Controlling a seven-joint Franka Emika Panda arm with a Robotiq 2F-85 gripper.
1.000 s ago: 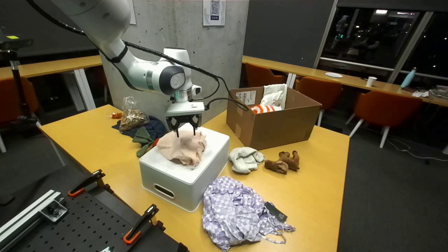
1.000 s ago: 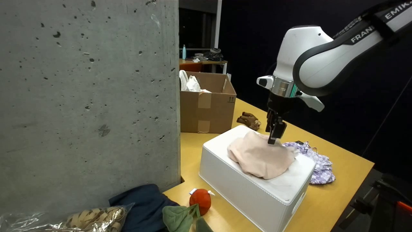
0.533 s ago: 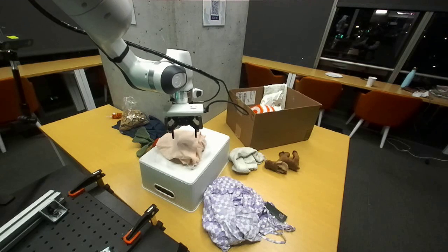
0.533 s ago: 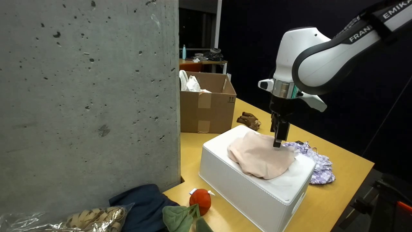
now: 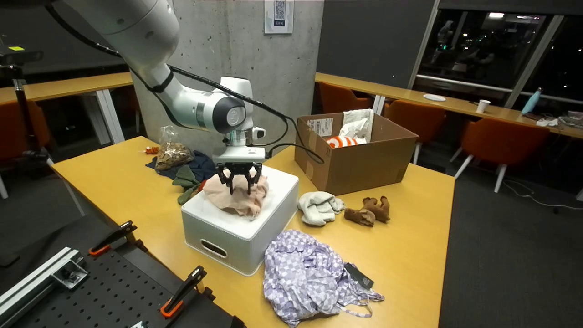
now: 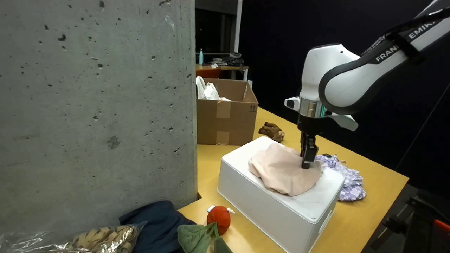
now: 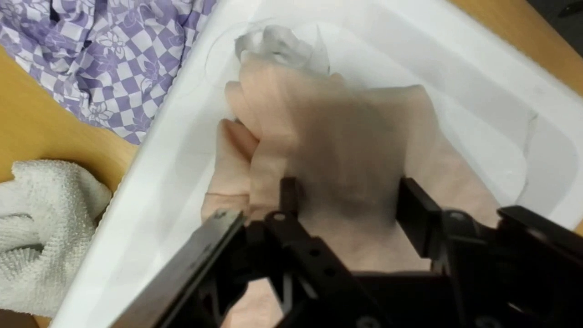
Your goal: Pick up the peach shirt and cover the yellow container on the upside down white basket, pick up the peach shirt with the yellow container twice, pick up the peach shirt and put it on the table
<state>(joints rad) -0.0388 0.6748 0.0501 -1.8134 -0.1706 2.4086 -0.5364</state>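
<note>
Rising behind the white basket in an exterior view, a grey concrete pillar is shown. Beneath the basket is spread the yellow table. Above the basket the robot arm is stretched, its end turned straight down. Behind the basket and to its right in that view a brown cardboard box is set, with white and orange cloth inside. The basket itself is placed bottom up. At its near right side a purple and white checked garment is crumpled; at its far left, dark blue cloth is heaped, and by the same side a clear bag is seen. On top of the basket the peach shirt is bunched into a hump, shown in both exterior views; what is beneath it is hidden. Over the basket's top the claw is aimed down at the shirt, its two fingers parted by a moderate gap, with the shirt's cloth seen between them in the wrist view; whether it is pinched cannot be told. Just right of the basket a white towel is crumpled, and farther right a brown soft toy is laid. Near the basket's long side a round red toy and green leaf-shaped cloth are found, both small.
</note>
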